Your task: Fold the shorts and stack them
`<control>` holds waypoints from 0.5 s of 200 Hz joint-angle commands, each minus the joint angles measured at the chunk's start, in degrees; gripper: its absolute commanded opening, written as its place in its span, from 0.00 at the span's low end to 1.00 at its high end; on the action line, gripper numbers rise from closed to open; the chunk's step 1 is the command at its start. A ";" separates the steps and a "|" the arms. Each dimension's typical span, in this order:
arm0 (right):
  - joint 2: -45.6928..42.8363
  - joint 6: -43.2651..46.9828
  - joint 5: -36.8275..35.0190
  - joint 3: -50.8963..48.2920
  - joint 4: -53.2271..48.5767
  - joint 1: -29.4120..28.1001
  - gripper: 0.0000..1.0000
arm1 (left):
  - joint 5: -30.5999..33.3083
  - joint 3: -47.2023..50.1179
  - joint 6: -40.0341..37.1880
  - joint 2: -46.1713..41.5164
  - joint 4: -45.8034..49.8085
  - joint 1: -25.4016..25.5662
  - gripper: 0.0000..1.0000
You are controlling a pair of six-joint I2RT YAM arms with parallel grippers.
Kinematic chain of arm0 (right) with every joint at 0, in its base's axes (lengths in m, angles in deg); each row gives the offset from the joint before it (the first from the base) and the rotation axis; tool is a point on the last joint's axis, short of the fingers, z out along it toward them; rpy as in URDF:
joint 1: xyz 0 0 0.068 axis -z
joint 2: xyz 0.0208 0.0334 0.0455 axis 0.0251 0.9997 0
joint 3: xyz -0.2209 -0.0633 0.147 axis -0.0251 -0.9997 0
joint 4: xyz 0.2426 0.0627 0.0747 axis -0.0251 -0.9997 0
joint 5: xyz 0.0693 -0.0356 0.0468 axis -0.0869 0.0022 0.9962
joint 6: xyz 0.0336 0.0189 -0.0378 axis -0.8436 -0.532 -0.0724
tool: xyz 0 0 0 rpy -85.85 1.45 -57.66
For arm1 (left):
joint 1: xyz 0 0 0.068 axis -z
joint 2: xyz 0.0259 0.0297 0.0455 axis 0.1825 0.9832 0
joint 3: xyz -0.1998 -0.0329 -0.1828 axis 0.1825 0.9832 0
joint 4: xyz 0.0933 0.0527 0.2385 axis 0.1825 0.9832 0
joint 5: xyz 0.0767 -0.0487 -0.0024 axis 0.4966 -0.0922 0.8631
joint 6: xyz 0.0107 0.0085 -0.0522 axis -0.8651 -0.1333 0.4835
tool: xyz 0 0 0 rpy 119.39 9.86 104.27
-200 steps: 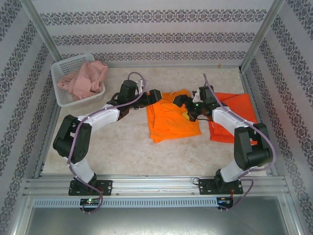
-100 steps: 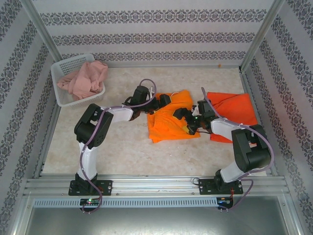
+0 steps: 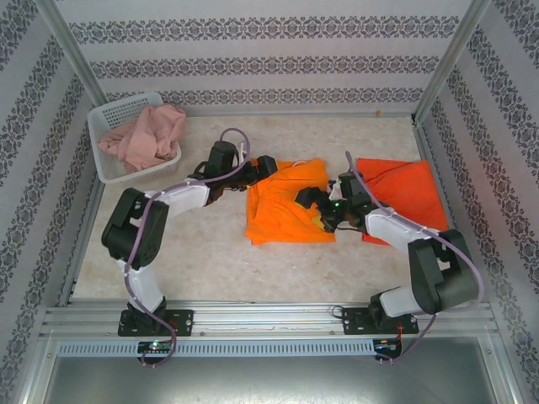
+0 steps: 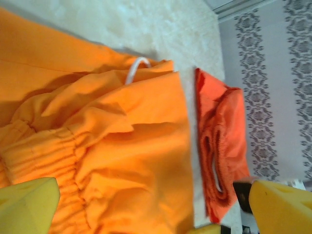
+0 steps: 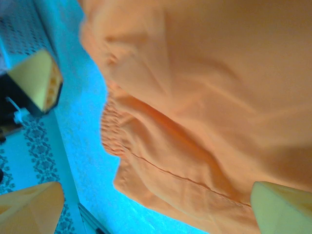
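Patterned walls (image 3: 253,59) on three sides, pale speckled desk (image 3: 202,261). The bright orange shorts (image 3: 282,215) lie mid-desk, and compared with a second ago they look squarer and sit a bit further left. The left arm (image 3: 181,195) was reaching over them half a second ago and is now pulled back to their far-left corner. The left fingers (image 4: 27,207) are spread wide with nothing between them, just hanging above the gathered waistband. The right fingers (image 5: 282,204) are also wide open, over the right half of the same cloth and holding nothing. Reads as a fold just laid and let go, so the cloth is free for another fold or the stack.

The red-orange shorts (image 3: 404,189) are already folded at right, just beside the orange edge with a thin strip of desk between. The pink shorts (image 3: 143,139) are bunched in the white basket (image 3: 114,109) at far left, untouched. There is plenty of bare desk near and left, but the right side is tight against the wall
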 commanded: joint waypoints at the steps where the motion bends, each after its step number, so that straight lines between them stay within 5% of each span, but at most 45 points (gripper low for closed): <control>1: -2.27 7.76 -3.03 4.78 -6.29 3.98 0.98 | -1.50 2.22 0.33 -4.44 2.81 1.93 1.00; 60: 2.53 22.63 -8.88 14.16 -20.41 9.18 0.98 | -2.14 11.04 8.01 -2.08 -8.23 7.04 1.00; 100: 7.81 26.03 -7.84 16.15 -22.55 9.67 0.98 | 2.31 16.57 3.96 0.50 -6.58 7.05 1.00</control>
